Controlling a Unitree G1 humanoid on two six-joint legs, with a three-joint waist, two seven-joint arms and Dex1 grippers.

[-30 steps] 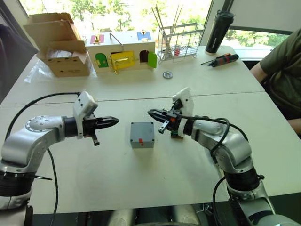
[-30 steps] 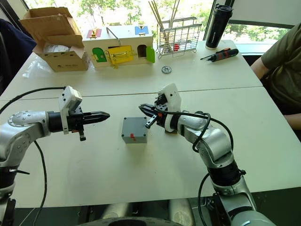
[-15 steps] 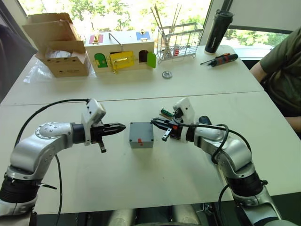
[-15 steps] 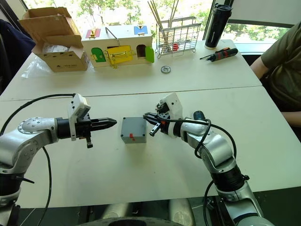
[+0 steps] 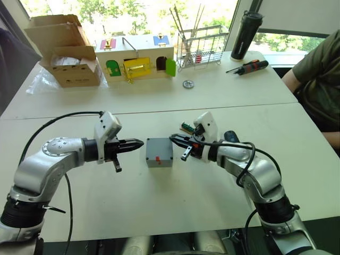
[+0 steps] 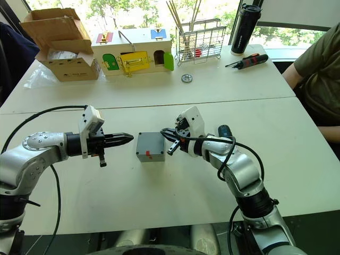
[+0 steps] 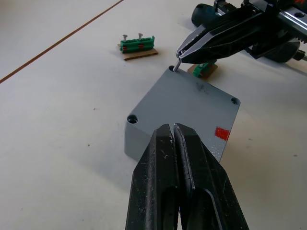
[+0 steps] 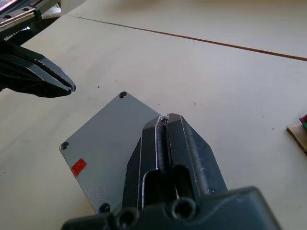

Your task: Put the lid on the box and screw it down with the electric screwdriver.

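The left claw [image 5: 139, 143], pinched closed and empty, hovers just beside the box [image 5: 160, 152], which sits mid-surface with the lid [image 7: 192, 108] on. The right claw [image 7: 178, 56] grips a small screw at a corner hole; it should stay upright and centred.

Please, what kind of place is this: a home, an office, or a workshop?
Probably a lab or workshop by a window: white tables carry a hand screwdriver, a wire rack and a grey box for assembly.

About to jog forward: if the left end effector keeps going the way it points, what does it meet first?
Probably the grey box: the left end effector, shut, points at its near side, with a small gap between.
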